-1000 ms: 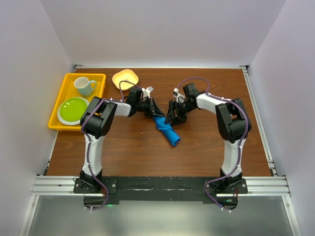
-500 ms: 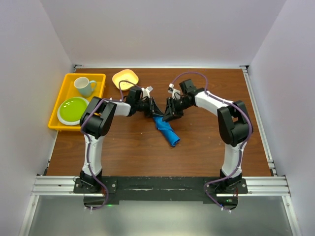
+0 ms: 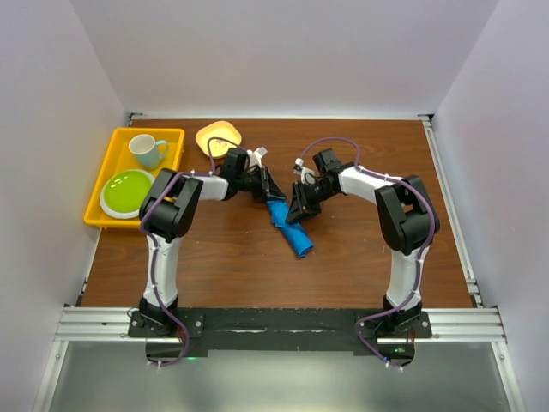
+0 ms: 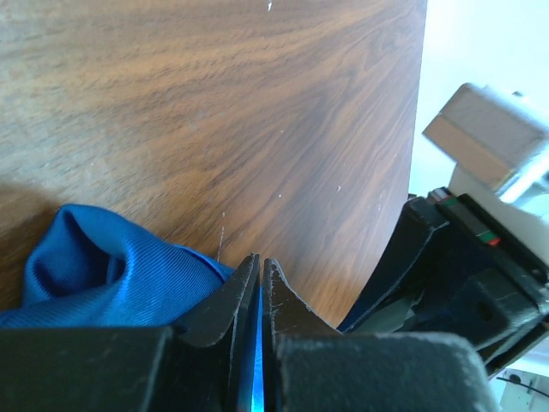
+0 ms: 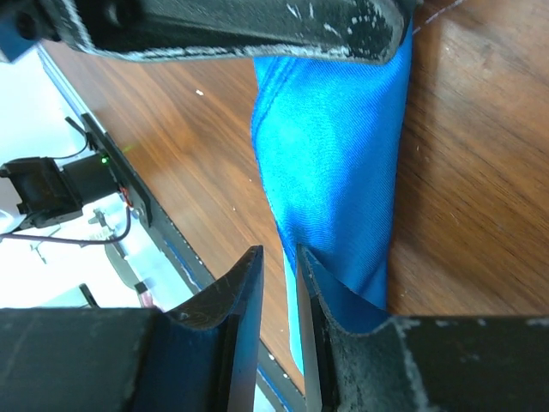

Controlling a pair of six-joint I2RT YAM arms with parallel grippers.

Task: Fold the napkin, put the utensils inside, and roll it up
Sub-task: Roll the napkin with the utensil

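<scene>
Count of items on the brown wooden table (image 3: 360, 257): one plain royal-blue cloth napkin (image 3: 292, 230), one yellow plastic tray (image 3: 147, 131), one pale teal ceramic mug (image 3: 147, 151), one round green plate (image 3: 127, 191), and one yellow square-sided bowl (image 3: 218, 136). The mug and the plate sit inside the tray at the far left. The bowl stands on the table just beside the tray's far right corner.

The napkin lies at mid-table as a narrow bunched roll, running diagonally from its far end between the two grippers toward the near edge.

The left gripper (image 3: 268, 193) has its jaws pressed together, with a thin line of blue cloth pinched between them at the napkin's far end. The right gripper (image 3: 296, 215) has its jaws drawn close, with a narrow gap; a pale strip of cloth shows in that gap, but whether it is clamped cannot be told.

Both arms reach forward and bend inward, so the wrists face each other across the napkin's far end.
</scene>
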